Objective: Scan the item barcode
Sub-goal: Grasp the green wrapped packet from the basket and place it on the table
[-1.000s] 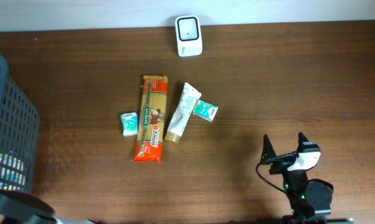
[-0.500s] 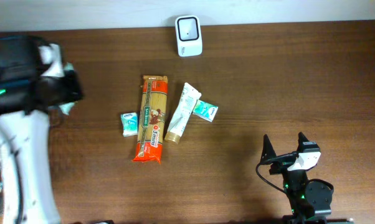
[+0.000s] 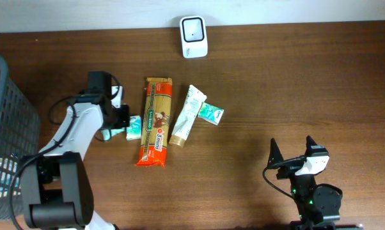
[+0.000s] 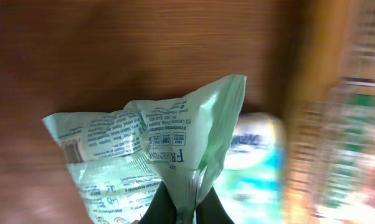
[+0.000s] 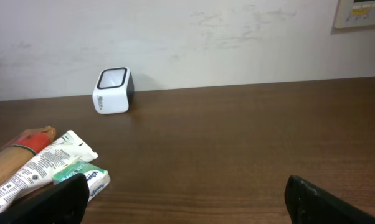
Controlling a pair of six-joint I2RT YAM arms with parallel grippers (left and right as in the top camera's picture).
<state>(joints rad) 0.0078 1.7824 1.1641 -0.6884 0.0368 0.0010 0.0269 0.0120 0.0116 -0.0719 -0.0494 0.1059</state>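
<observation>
My left gripper (image 3: 114, 125) is shut on a pale green and white printed packet (image 4: 151, 146), pinching its bottom seam between the dark fingers (image 4: 155, 214). In the overhead view the packet (image 3: 109, 133) hangs just left of a small teal tissue pack (image 3: 133, 126). The white barcode scanner (image 3: 194, 36) stands at the table's far edge, well away from the packet; it also shows in the right wrist view as the scanner (image 5: 113, 90). My right gripper (image 3: 292, 148) rests open near the front right, with nothing between its fingers (image 5: 56, 198).
A long spaghetti pack (image 3: 155, 121), a white tube (image 3: 188, 115) and a second teal tissue pack (image 3: 212, 113) lie mid-table. A dark mesh basket (image 3: 13, 128) stands at the left edge, holding something pale.
The left arm has swung from the basket side over the table, carrying the green packet down beside the tissue pack. The right arm has not moved.
</observation>
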